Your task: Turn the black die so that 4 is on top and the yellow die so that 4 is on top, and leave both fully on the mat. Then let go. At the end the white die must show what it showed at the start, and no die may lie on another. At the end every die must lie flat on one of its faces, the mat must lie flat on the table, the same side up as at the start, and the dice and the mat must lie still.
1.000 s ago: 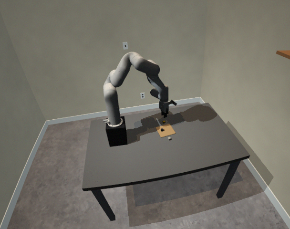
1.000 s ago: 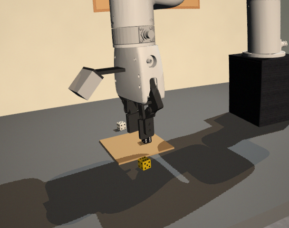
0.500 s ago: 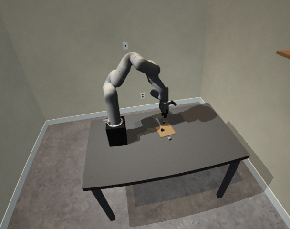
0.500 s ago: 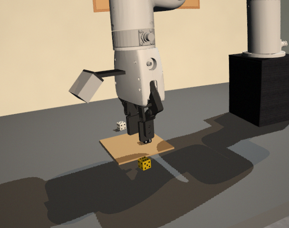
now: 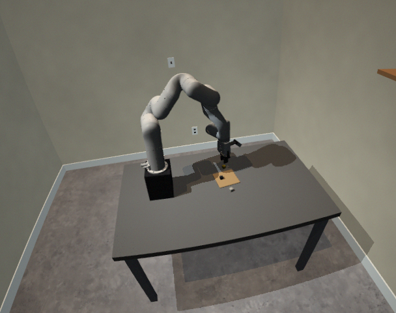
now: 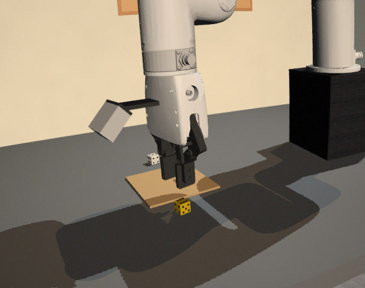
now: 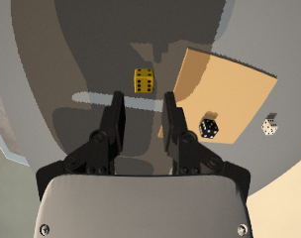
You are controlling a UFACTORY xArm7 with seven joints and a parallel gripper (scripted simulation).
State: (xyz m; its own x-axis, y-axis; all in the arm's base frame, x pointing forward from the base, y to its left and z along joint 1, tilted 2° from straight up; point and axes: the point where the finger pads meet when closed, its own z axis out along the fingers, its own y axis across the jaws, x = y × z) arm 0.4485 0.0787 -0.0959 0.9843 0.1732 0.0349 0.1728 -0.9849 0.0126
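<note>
The yellow die [image 6: 182,206] lies on the dark table just off the edge of the tan mat [image 6: 171,186]; it also shows in the wrist view [image 7: 145,81] and in the top view [image 5: 223,165]. The black die [image 7: 209,127] lies on the mat [image 7: 224,95]; in the exterior view my fingers hide it. The white die [image 6: 152,158] lies on the table beyond the mat's far side, apart from it. My gripper [image 6: 176,182] hangs pointing down over the mat's edge, above and just short of the yellow die. Its fingers stand partly apart with nothing between them.
The arm's black base block [image 6: 330,111] stands on the table to one side. The wrist camera housing [image 6: 110,120] sticks out beside the gripper. The arm's shadows fall across the table around the dice.
</note>
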